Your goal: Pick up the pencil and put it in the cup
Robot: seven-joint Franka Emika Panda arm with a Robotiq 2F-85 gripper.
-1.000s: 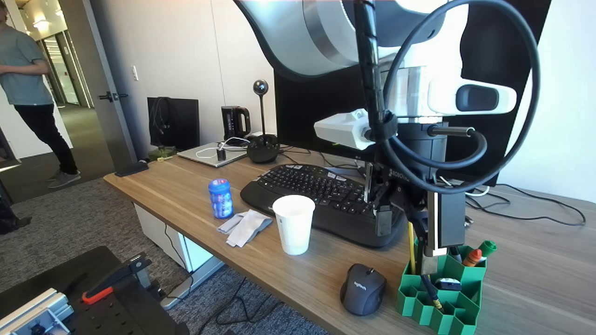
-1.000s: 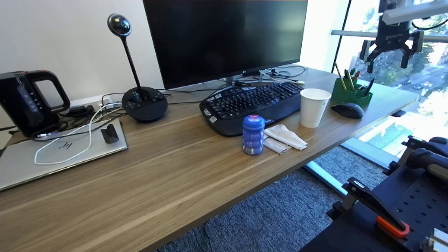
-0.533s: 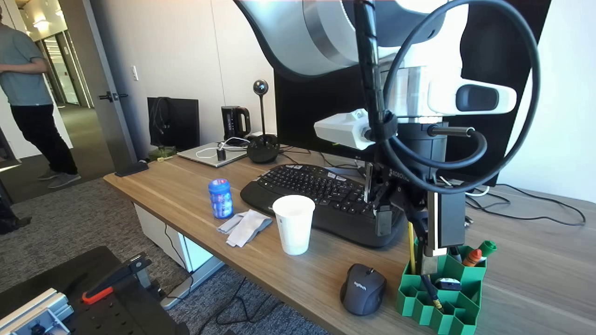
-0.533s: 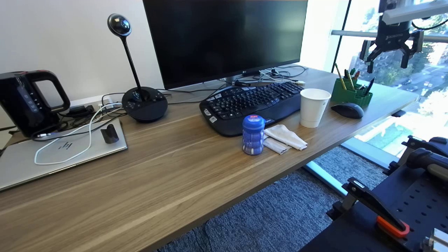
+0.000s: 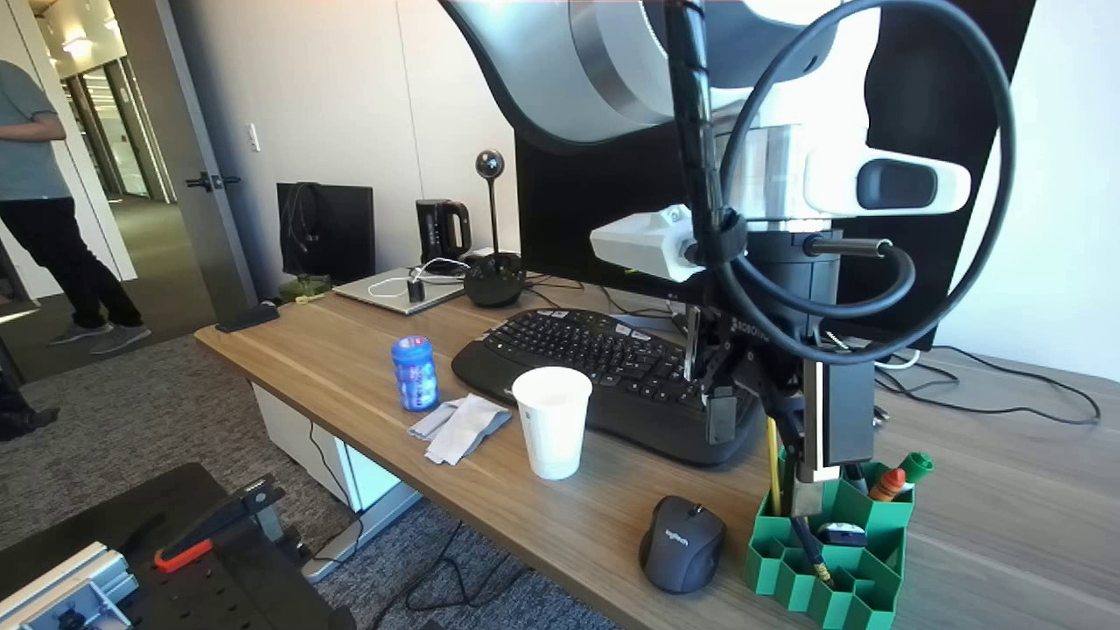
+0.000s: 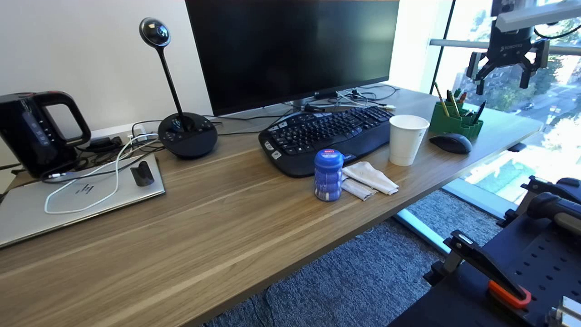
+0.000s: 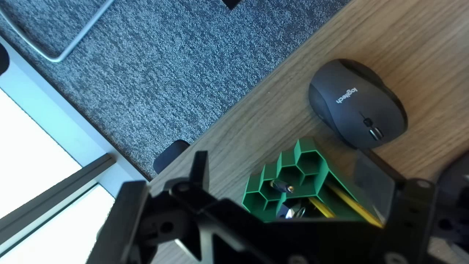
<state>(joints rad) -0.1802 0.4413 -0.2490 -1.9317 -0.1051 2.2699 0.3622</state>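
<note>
While the pincer [image 6: 502, 84] hung with its jaws spread wide in an exterior view, a yellow pencil [image 6: 440, 99] leaned in the green holder [image 6: 454, 127] lower down, with a dark pen [image 6: 479, 111] in the same holder. The white cup [image 6: 407, 140] stood upright on the surface [image 6: 181, 254], between the mouse [image 6: 451, 143] and the blue can [image 6: 328, 176], close to the front of the keyboard [image 6: 333, 131]. Pale folded cloths [image 6: 370, 176] lay just beside the can.

In an exterior view, one fingertip [image 5: 808, 499] covered part of the holder; whether it touched anything, I could not tell. An orange crayon [image 5: 888, 486] stuck out of the holder. A person [image 5: 35, 188] in a grey shirt stood well apart from the surface, near the open door [image 5: 194, 157].

In the wrist view, the jaws stood far apart in the lower part, with the holder showing between them. Two yellow shafts [image 7: 353, 204] slanted in its cells, and the mouse lay just beside it on the surface.
</note>
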